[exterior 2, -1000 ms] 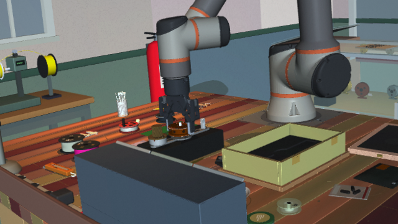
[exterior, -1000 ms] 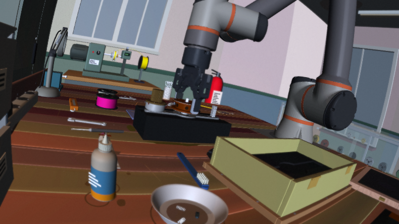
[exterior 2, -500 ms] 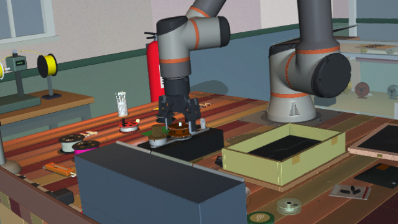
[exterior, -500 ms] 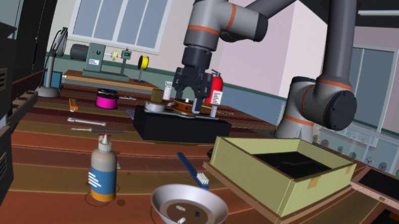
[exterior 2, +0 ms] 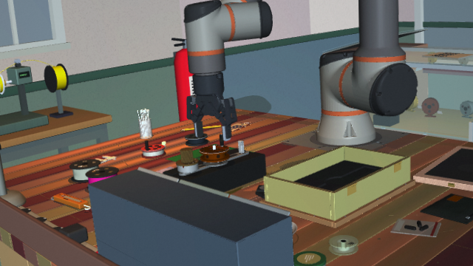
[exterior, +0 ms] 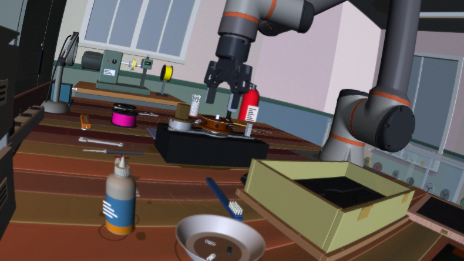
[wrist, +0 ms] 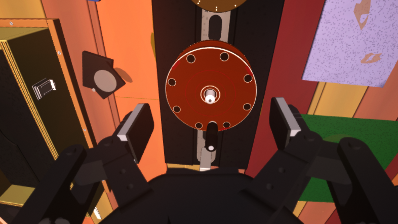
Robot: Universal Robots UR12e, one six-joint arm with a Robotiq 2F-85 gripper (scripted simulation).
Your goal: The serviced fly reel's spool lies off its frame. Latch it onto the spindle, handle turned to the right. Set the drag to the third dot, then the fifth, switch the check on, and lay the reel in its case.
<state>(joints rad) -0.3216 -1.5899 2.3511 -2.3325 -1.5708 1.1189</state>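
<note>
The red-brown spool [wrist: 210,86] [exterior: 216,122] [exterior 2: 214,152] sits on the reel frame atop the black block [exterior: 211,147], the white spindle tip [wrist: 209,98] showing at its hub. Its black handle [wrist: 211,135] stands up at the rim, on the side nearest the wrist camera. A cork-topped knob [exterior: 181,118] sits at one end of the frame's foot. The yellow-green case [exterior: 327,198] [exterior 2: 338,181] lies open with a black lining, beside the block. My gripper [exterior: 220,103] [exterior 2: 210,133] [wrist: 210,125] hovers just above the spool, open and empty.
A large dark box [exterior 2: 188,221] fills the near bench edge in the second side camera. An oil bottle [exterior: 120,198], a blue brush [exterior: 225,199] and a dish of small parts [exterior: 220,240] lie in front of the block. A pink line spool [exterior: 124,117] and tools lie to the left.
</note>
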